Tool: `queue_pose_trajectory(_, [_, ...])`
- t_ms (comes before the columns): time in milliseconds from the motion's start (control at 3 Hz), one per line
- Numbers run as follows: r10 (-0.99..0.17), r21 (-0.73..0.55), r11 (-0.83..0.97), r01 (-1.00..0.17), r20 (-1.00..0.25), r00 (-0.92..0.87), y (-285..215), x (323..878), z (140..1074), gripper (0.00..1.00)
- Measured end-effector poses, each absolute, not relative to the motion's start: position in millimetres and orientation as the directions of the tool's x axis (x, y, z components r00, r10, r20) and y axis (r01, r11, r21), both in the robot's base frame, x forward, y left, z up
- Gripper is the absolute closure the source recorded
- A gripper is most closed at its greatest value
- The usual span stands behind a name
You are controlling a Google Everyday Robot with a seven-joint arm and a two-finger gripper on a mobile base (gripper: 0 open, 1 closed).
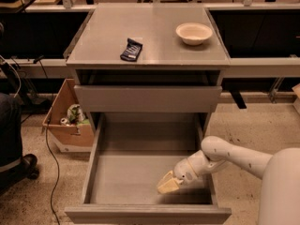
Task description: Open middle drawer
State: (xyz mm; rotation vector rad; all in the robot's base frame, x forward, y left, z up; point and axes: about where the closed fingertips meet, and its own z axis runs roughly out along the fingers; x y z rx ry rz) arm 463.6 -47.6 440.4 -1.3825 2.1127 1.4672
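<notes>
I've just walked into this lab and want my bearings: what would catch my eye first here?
The drawer standing wide open low at the front of the grey cabinet strikes first, with the robot's gripper down inside it near the right front corner. After that, the pale bowl at the back right of the cabinet top and the dark packet left of it.

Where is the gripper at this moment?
Camera view, lower right: the gripper hangs inside the pulled-out drawer, near its right wall and front panel, below the upper drawer's front.
</notes>
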Motion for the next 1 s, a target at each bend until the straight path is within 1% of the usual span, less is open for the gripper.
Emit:
queue_pose_trajectory(333, [-0.577,0.503,0.160,-0.850,-0.651,-0.494,-86.2,505.4,456.5,1.00])
queue_pose_trajectory(667, [-0.596,0.379,0.262,-0.887,-0.659,-0.458,-129.3,548.1,476.3,1.00])
queue_pose_trajectory(1000, [-0.597,0.368,0.270,-0.890,-0.661,-0.455,-132.4,552.7,478.5,0.83])
